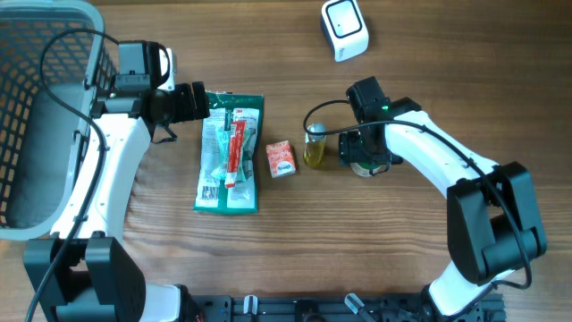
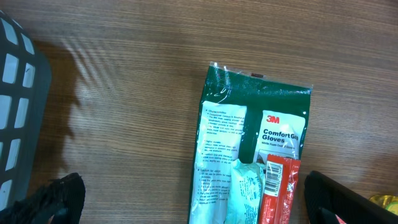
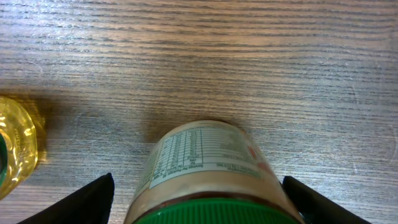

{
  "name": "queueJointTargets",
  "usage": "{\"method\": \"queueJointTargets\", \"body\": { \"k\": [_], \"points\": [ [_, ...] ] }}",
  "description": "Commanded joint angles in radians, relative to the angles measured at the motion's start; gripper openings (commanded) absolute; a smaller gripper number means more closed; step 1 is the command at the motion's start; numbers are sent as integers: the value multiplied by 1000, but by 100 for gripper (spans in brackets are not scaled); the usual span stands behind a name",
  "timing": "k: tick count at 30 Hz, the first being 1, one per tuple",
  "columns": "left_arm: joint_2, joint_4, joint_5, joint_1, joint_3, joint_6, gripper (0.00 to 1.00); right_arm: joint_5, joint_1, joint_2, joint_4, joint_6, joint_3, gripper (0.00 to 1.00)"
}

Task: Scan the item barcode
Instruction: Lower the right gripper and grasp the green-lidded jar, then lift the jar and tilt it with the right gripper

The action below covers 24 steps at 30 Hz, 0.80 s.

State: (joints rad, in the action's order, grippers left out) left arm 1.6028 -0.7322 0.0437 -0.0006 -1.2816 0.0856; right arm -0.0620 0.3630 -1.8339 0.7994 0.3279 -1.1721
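A jar with a green lid (image 3: 205, 168) and a pale nutrition label stands on the wood between my right gripper's (image 3: 199, 202) two black fingers (image 3: 87, 202). A gap shows on each side, so the gripper is open around it. From overhead the jar (image 1: 365, 168) is mostly hidden under that gripper (image 1: 365, 154). The white scanner (image 1: 344, 29) sits at the far edge. My left gripper (image 2: 196, 202) is wide open over the top of a green glove pack (image 2: 249, 143). A red sachet (image 2: 280, 193) with a barcode lies on the pack.
A small yellow bottle (image 1: 315, 148) stands just left of the jar, also visible in the right wrist view (image 3: 15, 146). A small red and white box (image 1: 281, 158) lies between it and the glove pack (image 1: 229, 152). A grey basket (image 1: 45, 116) fills the left side.
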Motion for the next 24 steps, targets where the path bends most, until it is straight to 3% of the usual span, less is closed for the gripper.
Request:
{"method": "queueJointTargets", "body": {
  "k": [1, 3, 6, 10, 15, 16, 21, 24],
  "points": [
    [-4, 3, 8, 3, -7, -19, 100, -20, -3, -16, 8, -11, 8, 78],
    [-4, 3, 8, 3, -7, -19, 100, -20, -3, -16, 9, -10, 8, 75],
    [-4, 3, 8, 3, -7, -19, 100, -20, -3, -16, 9, -3, 8, 62],
    [-4, 3, 8, 3, -7, -19, 100, -20, -3, 3, 20, 16, 5, 57],
    [-4, 2, 8, 3, -7, -19, 100, -16, -4, 148, 142, 60, -46, 54],
    [-4, 3, 8, 3, -7, -19, 100, -10, -4, 175, 158, 73, -46, 49],
    [-4, 2, 8, 3, -7, -19, 100, 282, -4, 296, 219, 76, -46, 27],
    [-4, 3, 8, 3, -7, -19, 100, 474, -4, 302, 273, 130, -45, 22]
  ]
}}
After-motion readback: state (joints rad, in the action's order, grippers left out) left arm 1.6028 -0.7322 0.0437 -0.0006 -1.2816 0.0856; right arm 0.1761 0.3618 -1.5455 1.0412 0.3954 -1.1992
